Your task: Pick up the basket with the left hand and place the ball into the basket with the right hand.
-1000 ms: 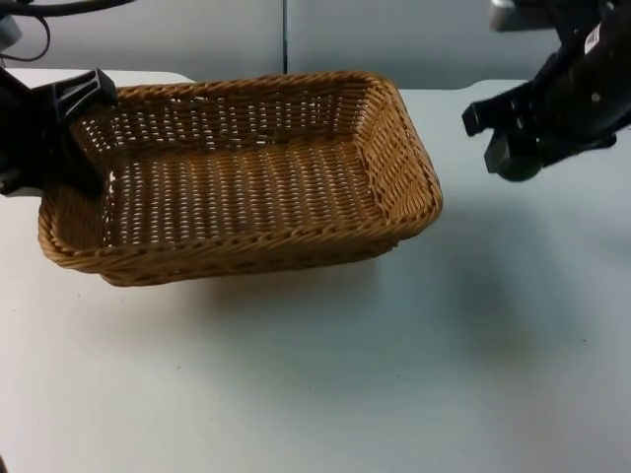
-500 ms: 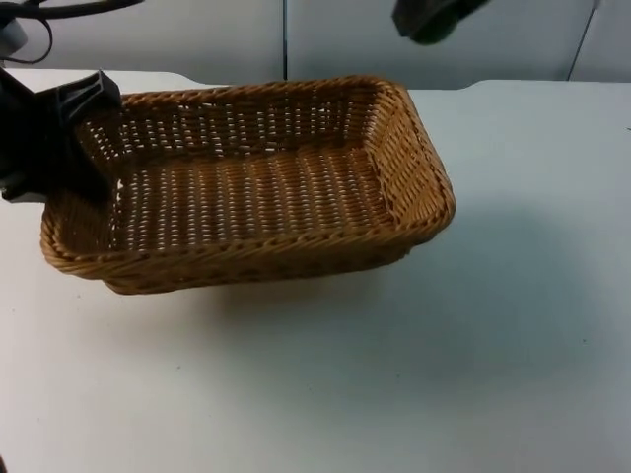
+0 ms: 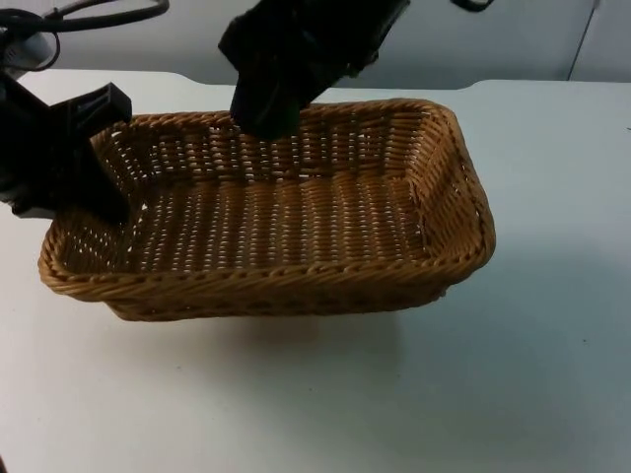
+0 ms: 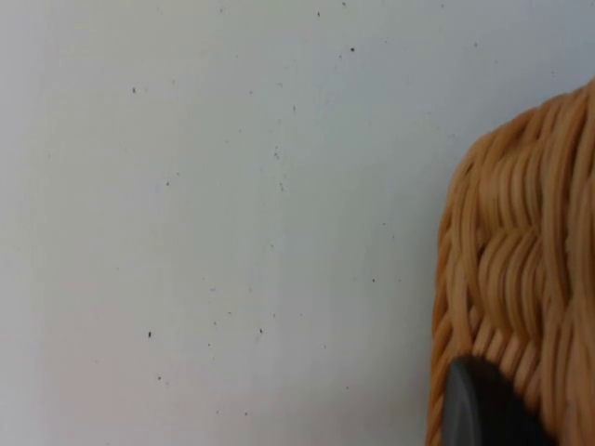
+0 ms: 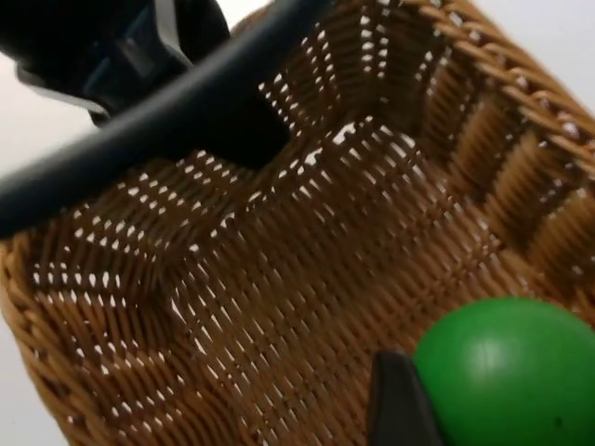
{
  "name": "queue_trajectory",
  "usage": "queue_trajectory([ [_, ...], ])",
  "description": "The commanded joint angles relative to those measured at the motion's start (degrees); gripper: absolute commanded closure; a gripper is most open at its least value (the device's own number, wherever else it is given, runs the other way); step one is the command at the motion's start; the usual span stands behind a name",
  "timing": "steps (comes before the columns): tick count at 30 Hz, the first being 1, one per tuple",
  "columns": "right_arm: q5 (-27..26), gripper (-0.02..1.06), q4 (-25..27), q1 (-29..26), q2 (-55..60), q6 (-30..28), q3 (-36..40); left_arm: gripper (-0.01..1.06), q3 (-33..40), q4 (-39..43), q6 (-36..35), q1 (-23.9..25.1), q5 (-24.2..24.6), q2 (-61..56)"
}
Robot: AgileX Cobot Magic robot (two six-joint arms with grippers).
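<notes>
Basket (image 3: 266, 222), gripped at its left end wall by the closed left gripper (image 3: 74, 163) and held over the table (image 3: 414, 394), receives the right gripper (image 3: 266, 103), clamped on the green ball (image 5: 507, 372) above its interior for release.

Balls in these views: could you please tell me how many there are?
1. The green ball is held in the right gripper above the basket, which the left gripper holds by its rim.

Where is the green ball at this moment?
The green ball sits in the right gripper, above the inside of the basket near its far wall; the left gripper holds the basket's left end.
</notes>
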Motion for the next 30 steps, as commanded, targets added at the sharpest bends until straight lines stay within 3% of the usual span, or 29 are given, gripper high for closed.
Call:
queue_trajectory([
  [1,0.6,1.05,1.4,0.2,1.4,-0.6,-0.2,1.05,0.1,-2.0,0.1,0.2,1.7,-0.9],
  [16,6.5,1.05,1.7,0.2,4.4,1.1,-0.2,1.05,0.1,-2.0,0.1,0.2,1.6,-0.9],
  [22,6.3,1.03,1.4,0.2,4.8,1.1,-0.2,1.05,0.1,-2.0,0.1,0.2,1.6,-0.9],
  [30,4.9,0.77,0.1,0.2,7.1,1.3,-0.2,1.05,0.1,-2.0,0.1,0.2,1.6,-0.9],
])
